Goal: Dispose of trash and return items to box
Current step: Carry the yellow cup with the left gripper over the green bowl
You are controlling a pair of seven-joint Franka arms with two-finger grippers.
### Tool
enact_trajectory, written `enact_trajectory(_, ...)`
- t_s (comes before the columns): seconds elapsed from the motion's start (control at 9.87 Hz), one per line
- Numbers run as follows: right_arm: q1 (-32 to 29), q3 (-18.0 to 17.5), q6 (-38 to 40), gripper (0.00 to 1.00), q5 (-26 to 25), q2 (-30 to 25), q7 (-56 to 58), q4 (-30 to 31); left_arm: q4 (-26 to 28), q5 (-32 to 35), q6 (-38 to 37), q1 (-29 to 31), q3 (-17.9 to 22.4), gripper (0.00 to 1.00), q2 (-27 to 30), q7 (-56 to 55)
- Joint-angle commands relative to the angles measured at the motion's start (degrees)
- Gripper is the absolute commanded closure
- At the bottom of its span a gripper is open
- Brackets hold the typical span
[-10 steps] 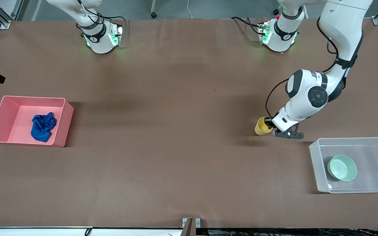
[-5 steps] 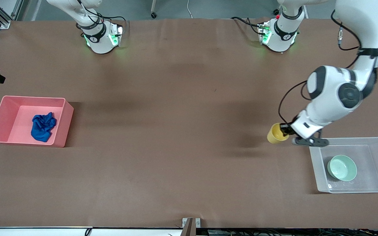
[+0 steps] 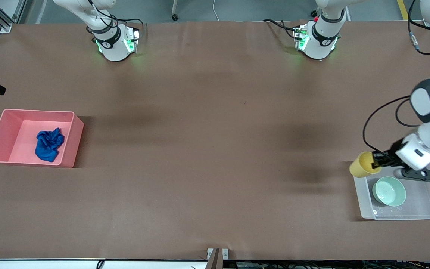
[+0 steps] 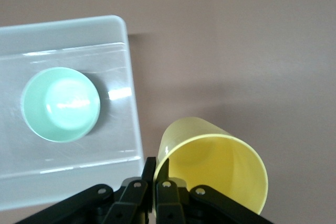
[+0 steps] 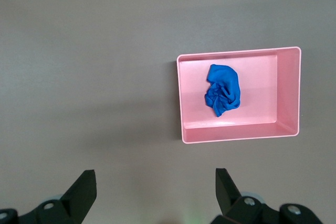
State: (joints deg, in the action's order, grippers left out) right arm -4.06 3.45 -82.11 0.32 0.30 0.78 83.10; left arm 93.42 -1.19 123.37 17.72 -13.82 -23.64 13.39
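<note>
My left gripper (image 3: 377, 163) is shut on the rim of the yellow cup (image 3: 361, 165) and holds it tilted in the air over the corner of the clear box (image 3: 360, 207) that lies nearest the table's middle. In the left wrist view one finger is inside the cup (image 4: 215, 166) and one outside, with the gripper (image 4: 157, 164) pinching the wall. The mint-green bowl (image 3: 389, 191) sits in the box, and both the bowl (image 4: 60, 103) and the box (image 4: 131, 85) show in the left wrist view. The blue cloth (image 3: 49, 145) lies in the pink bin. My right gripper (image 5: 155, 179) is open and empty, high over bare table.
The pink bin (image 3: 76, 137) stands at the right arm's end of the table; it also shows in the right wrist view (image 5: 236, 134) with the cloth (image 5: 223, 90) in it. The right arm waits, raised near its base. A brown mat covers the table.
My left gripper has carried the yellow cup from the mat toward the left arm's end of the table, to over the clear box's corner. The right arm has not moved.
</note>
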Motion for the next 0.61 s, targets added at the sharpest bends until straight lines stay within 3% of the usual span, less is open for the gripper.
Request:
enact_trajectory(0.0, 0.0, -0.1, 0.3, 0.0, -0.8, -0.7, 0.4, 0.4, -7.4, 1.7, -0.9, 4.7, -0.3, 1.0, -7.4, 6.3)
enact_trajectory(0.51, 0.0, -0.1, 0.3, 0.0, -0.8, -0.7, 0.4, 0.4, -13.8, 7.0, -0.9, 7.9, 0.5, 1.0, -15.5, 9.7)
